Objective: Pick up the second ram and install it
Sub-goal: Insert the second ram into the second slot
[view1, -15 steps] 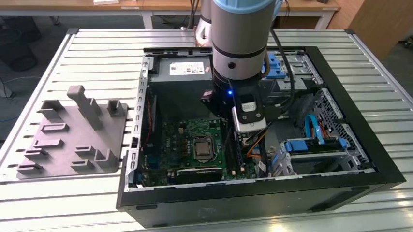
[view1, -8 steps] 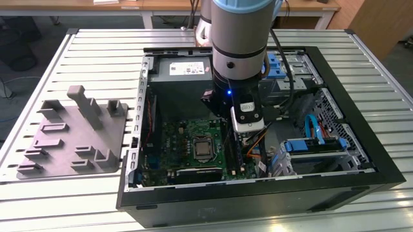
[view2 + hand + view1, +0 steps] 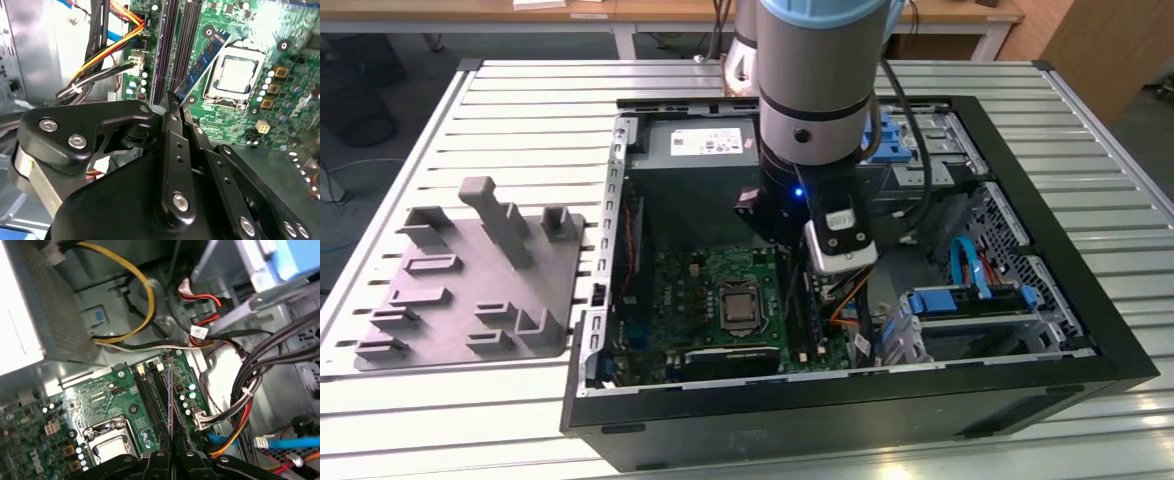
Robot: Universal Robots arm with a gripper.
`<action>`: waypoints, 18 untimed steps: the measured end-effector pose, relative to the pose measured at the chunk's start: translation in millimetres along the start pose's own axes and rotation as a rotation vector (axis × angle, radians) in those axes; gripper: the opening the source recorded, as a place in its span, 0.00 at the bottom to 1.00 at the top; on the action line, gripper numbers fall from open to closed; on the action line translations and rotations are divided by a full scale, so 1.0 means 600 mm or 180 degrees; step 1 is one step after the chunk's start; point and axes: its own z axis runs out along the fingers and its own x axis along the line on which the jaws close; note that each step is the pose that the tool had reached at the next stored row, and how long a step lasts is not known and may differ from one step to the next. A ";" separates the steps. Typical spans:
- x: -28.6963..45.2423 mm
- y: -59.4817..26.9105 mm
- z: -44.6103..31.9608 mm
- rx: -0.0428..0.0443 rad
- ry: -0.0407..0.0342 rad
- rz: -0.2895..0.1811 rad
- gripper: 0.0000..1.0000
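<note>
My gripper is shut on the second ram, a thin dark stick with a row of chips that juts out past the fingertips. In the first wrist view the ram shows edge-on, held upright between the fingers, right over the long black memory slots on the green motherboard. In the second wrist view it hangs above the board between the slots and the processor socket. In the exterior view the gripper reaches down inside the open computer case.
A bundle of yellow, orange and black cables runs close beside the slots. The power supply and blue drive cages crowd the case. A grey moulded holder block lies on the slatted table at the exterior view's left.
</note>
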 end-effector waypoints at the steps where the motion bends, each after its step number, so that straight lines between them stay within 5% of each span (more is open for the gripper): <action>1: 0.000 0.000 0.000 -0.0003 0.0003 -0.0057 0.14; 18: 0.000 0.000 0.001 -0.0068 0.0056 -0.0927 0.14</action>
